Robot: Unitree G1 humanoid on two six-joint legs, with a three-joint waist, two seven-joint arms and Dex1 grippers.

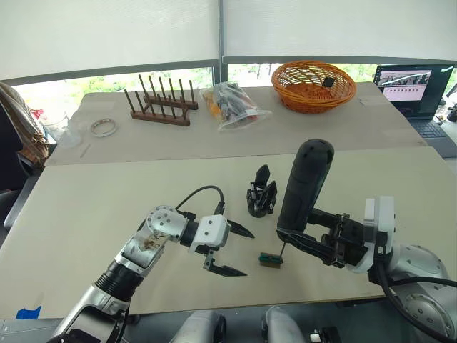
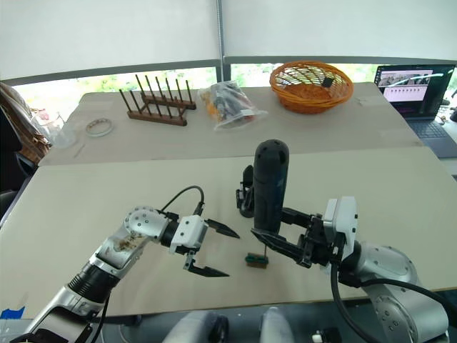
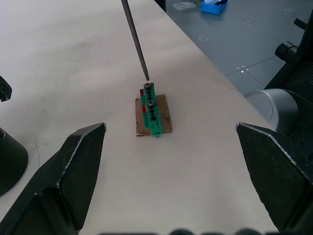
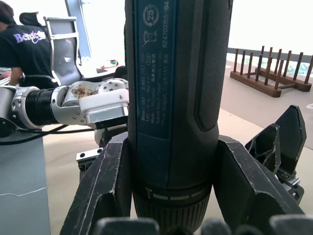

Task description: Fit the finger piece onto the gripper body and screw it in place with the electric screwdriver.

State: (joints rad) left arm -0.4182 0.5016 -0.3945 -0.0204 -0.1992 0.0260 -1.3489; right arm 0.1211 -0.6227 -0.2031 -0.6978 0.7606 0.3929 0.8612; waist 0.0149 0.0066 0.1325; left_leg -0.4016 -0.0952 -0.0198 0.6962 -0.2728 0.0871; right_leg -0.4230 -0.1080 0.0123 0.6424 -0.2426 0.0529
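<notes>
I see the wide beige counter [image 1: 86, 207] running across my view, with a second counter pushed against its far edge. On that far one sit a round orange wicker basket [image 1: 313, 86], a dark wooden peg rack [image 1: 158, 103], a crumpled clear plastic bag [image 1: 232, 105] of mixed items, and an open laptop [image 1: 414, 89] at the far right.

Near the middle of the beige counter, my right hand [image 1: 303, 241] grips the electric screwdriver [image 1: 305, 184], a thick black cylindrical handle standing nearly upright, leaning slightly right at the top. In the right wrist view both black fingers press against the handle's lower sides. Its thin silver bit points down onto a small green rectangular block [image 3: 150, 108] lying on a brown card square; in the left wrist view the bit tip touches the block's far end.

My left hand [image 1: 232, 250] hovers just left of that block, fingers spread wide, holding nothing.

The gripper body [image 1: 261, 193], a small chunky black block on a round base with a pointed black finger sticking up, stands on the counter just left of the screwdriver handle and beyond the green block. I cannot tell whether the finger piece is already the one on it.
</notes>
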